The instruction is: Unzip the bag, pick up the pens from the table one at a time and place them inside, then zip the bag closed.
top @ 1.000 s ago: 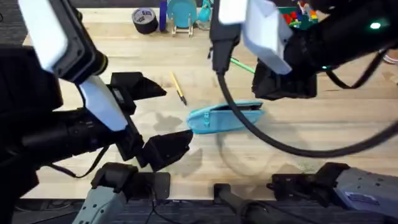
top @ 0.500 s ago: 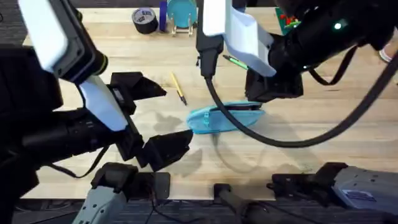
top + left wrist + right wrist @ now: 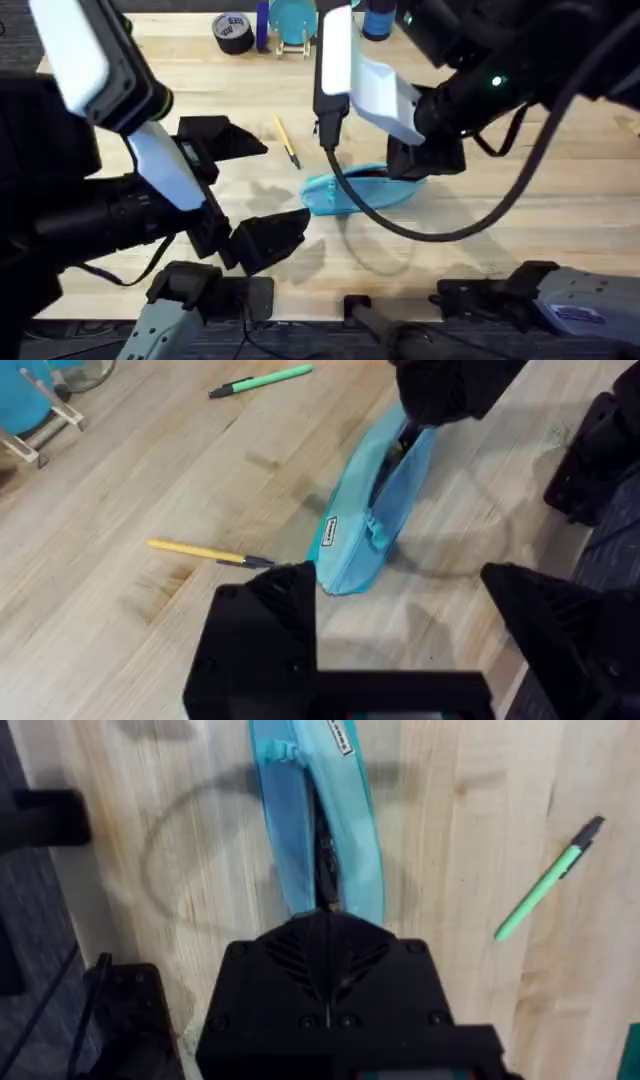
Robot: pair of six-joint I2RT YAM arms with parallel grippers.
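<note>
The light-blue bag (image 3: 348,192) lies mid-table, a dark slit running along its zipper (image 3: 322,840). My right gripper (image 3: 412,165) is in the air above the bag's right end. Its jaws are shut, their tip (image 3: 325,915) hovering above the zipper line. They do not pinch the pull. The yellow pen (image 3: 288,142) lies just left of the bag (image 3: 375,510). The green pen (image 3: 550,880) lies on the table (image 3: 520,220) beyond the bag, also seen from the left wrist (image 3: 262,378). My left gripper (image 3: 245,185) hangs open and holds nothing, left of the bag.
A roll of dark tape (image 3: 232,32) and a blue stand (image 3: 292,22) sit along the far edge. The right arm's black cable (image 3: 440,232) loops over the table in front of the bag. Bare wood stretches to the right (image 3: 560,170).
The right arm swung left and came down from over the green pen to above the bag's right end. The bag did not move. The left arm stayed put.
</note>
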